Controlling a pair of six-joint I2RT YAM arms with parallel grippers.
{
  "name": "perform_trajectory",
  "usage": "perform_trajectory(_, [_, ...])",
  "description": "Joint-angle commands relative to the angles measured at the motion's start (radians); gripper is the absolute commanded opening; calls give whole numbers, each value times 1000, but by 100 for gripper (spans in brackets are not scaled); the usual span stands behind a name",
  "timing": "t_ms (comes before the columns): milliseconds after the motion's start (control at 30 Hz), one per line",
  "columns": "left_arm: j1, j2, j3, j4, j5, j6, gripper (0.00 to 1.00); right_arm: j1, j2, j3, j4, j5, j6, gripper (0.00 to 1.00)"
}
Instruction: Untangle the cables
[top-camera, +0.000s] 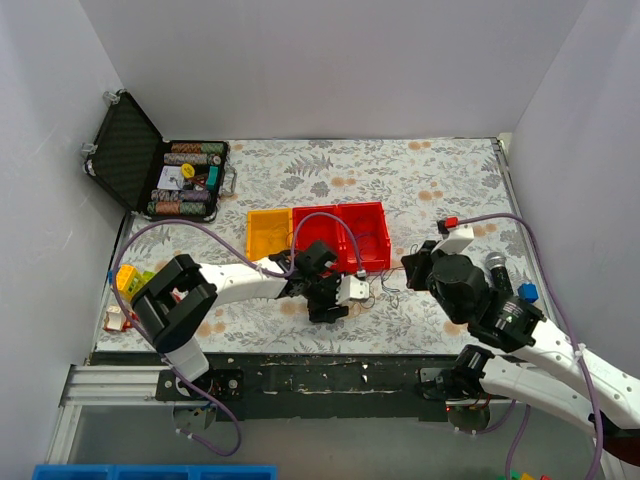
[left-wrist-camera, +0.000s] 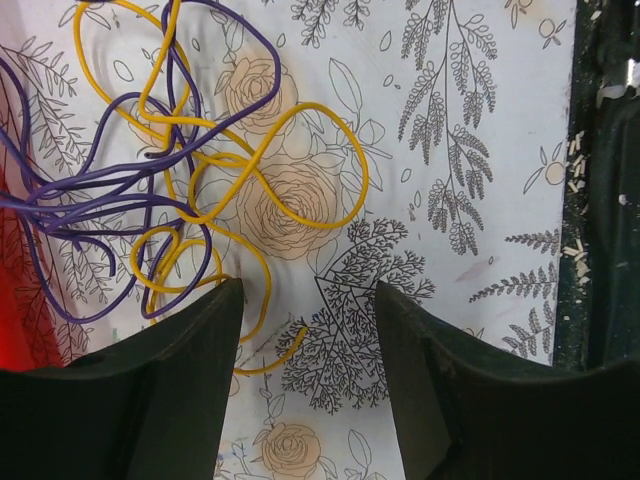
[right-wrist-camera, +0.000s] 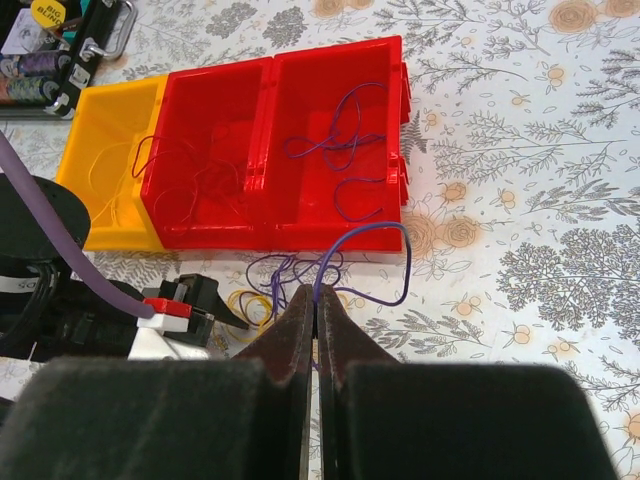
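Observation:
The cables are thin yellow (left-wrist-camera: 262, 180) and purple (left-wrist-camera: 95, 190) wire loops, tangled on the floral tablecloth just in front of the red bin. My left gripper (left-wrist-camera: 310, 290) is open and hovers low over the cloth, with one yellow wire end between its fingers and the tangle just beyond its left finger (left-wrist-camera: 160, 380). My right gripper (right-wrist-camera: 316, 292) is shut on a purple wire (right-wrist-camera: 398, 232) that arches up from the tangle. In the top view the bundle (top-camera: 376, 290) lies between the left gripper (top-camera: 350, 298) and the right gripper (top-camera: 400, 278).
A red two-part bin (right-wrist-camera: 268, 120) holds purple and red wires, and a yellow bin (right-wrist-camera: 100, 130) beside it holds a yellow wire. An open black case (top-camera: 135, 150) with spools stands back left. Small toys (top-camera: 125, 282) lie far left. The table's front edge (left-wrist-camera: 600, 200) is near.

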Motion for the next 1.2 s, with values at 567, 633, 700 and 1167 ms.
perform_trajectory(567, [-7, -141, -96, 93, -95, -52, 27, -1, -15, 31, 4, 60, -5, 1])
perform_trajectory(633, [-7, -143, -122, 102, -110, -48, 27, -1, -15, 31, 5, 61, -10, 1])
perform_trajectory(700, [-5, -129, -125, 118, -132, -43, 28, -1, -12, 34, 5, 61, -12, 1])
perform_trajectory(1167, [-5, -6, -38, 158, -186, -63, 40, 1, -26, 18, -5, 56, 1, 1])
